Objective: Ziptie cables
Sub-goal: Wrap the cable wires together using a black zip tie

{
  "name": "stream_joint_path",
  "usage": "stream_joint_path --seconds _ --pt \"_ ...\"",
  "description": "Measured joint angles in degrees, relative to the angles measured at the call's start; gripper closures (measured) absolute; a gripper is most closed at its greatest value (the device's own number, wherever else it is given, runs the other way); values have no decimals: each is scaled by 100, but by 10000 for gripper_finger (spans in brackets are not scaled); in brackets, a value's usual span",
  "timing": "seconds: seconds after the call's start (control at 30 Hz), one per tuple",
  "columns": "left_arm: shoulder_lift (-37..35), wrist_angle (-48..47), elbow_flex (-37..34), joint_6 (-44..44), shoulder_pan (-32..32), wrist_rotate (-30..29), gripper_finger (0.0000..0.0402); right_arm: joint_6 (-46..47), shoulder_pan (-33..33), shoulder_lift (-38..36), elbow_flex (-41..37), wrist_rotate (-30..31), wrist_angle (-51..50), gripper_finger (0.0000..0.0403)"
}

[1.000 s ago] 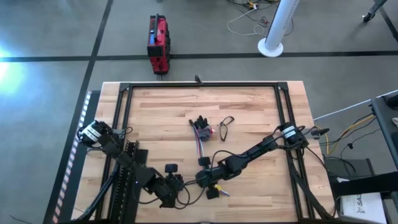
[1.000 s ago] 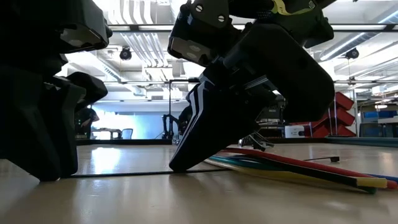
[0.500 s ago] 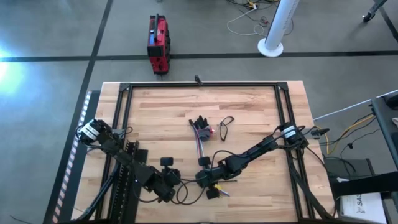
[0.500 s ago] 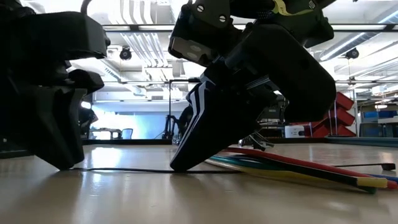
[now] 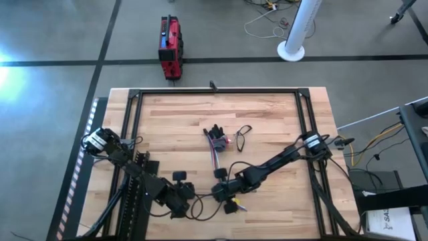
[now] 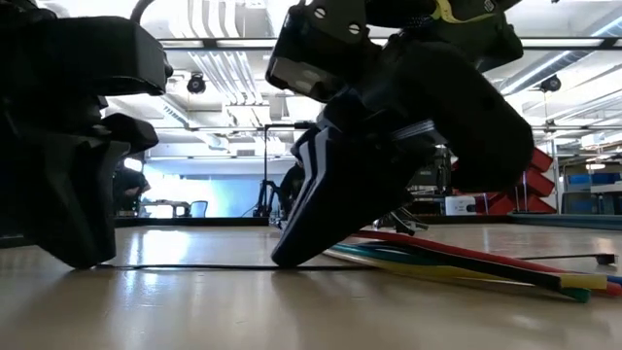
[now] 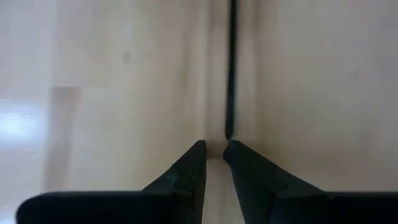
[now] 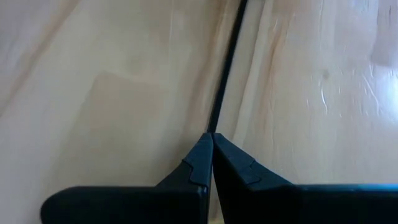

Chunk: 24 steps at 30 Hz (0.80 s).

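Observation:
The ziptie (image 6: pixel 194 265) is a thin dark strap lying flat on the wooden table, between my two grippers near the front edge. My right gripper (image 5: pixel 218 194) is shut on it. My left gripper (image 5: pixel 188 199) stands at the strap's other end (image 7: pixel 227 127), its fingertips (image 7: pixel 214 146) a narrow gap apart. The cables (image 5: pixel 215 155), a bundle of coloured wires, lie on the table from the middle toward the near edge, just behind my right gripper (image 6: pixel 287 261). Their ends (image 6: pixel 573 284) rest on the wood. My left gripper stands with its fingertips right at the ziptie's free end (image 7: pixel 227 134); whether they touch it, I cannot tell. My right gripper pinches the ziptie (image 8: pixel 214 121) between its two fingertips. The fingers slant down onto the table and lie along the strap. The strap stays flat on the wood.
A small black wire loop (image 5: pixel 242 134) and a dark connector clump (image 5: pixel 214 132) lie at mid-table. A black frame (image 5: pixel 214 92) runs round the tabletop. Bare wood lies at the far left and far right.
My left gripper has drawn back a little toward the table's left edge, along the ziptie. In the low view, the ziptie's end beyond my right gripper has slid toward the right.

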Motion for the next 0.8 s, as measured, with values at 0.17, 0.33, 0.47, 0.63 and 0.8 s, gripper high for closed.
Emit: stream_joint_path --seconds 0.17,0.33,0.47,0.63,0.8 --pt "0 210 0 -94 -2 291 342 -23 0 -240 -31 110 -277 403" --pt "0 307 0 -83 -11 378 342 -1 0 -339 -31 129 -227 403" --pt "0 312 0 -64 -11 378 342 103 0 -342 -82 141 -201 403" --pt "-1 310 0 -25 -15 162 342 246 -9 -350 -181 149 -80 403" --pt "0 316 -7 -20 -15 95 342 307 -13 -108 -178 1 116 403"
